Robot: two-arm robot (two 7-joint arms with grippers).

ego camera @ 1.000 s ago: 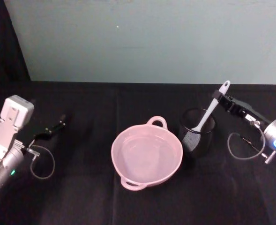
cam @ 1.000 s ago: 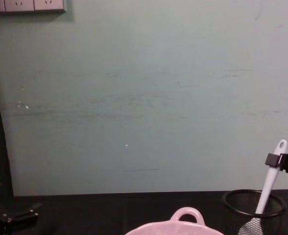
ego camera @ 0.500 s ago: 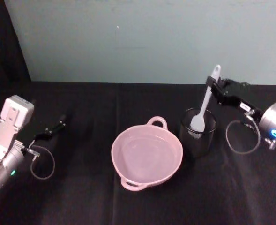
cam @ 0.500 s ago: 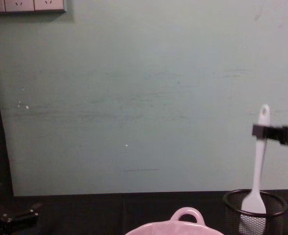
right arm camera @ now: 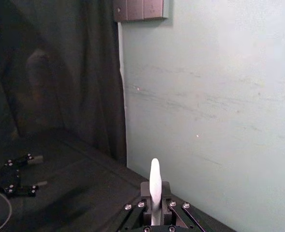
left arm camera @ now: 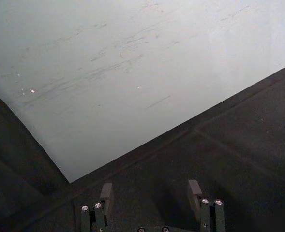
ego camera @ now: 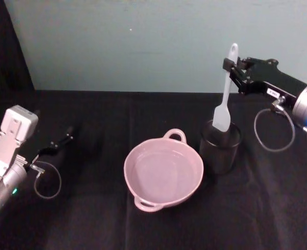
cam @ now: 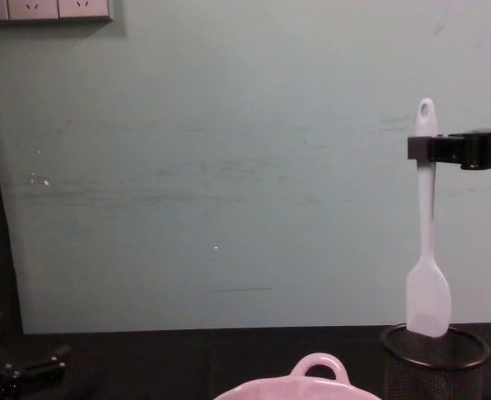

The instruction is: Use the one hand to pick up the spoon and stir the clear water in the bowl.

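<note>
At the right gripper (ego camera: pixel 230 66), raised high before the pale wall (ego camera: pixel 143 47): fingers closed tight on the spoon (ego camera: pixel 225 94), gripping the handle just under the small hole at its end. Hangs straight down from that grip, upright, flat paddle head lowest. Reaches with the paddle tip about to the rim of the black mesh cup (ego camera: pixel 219 151) directly beneath the gripper; cannot tell whether the tip sits just inside the mouth or just above it. No contact to be seen between paddle and wire wall.

Below the right gripper and off to its left, nearer the robot's body: the bowl (ego camera: pixel 128 162), pale pink, upright on the black table (ego camera: pixel 90 224), just beside the mesh cup. Looped handle turned toward the wall, a second small handle on the near rim. Well apart from the spoon, paddle nowhere over the bowl's opening. Inside, only a faint sheen; hard to make out the water itself.

Far across the table on the robot's left, well apart from bowl, cup and spoon: the left gripper (left arm camera: pixel 149 191), low over the black cloth. Fingers spread wide, nothing between them, pointing toward the wall.
</note>
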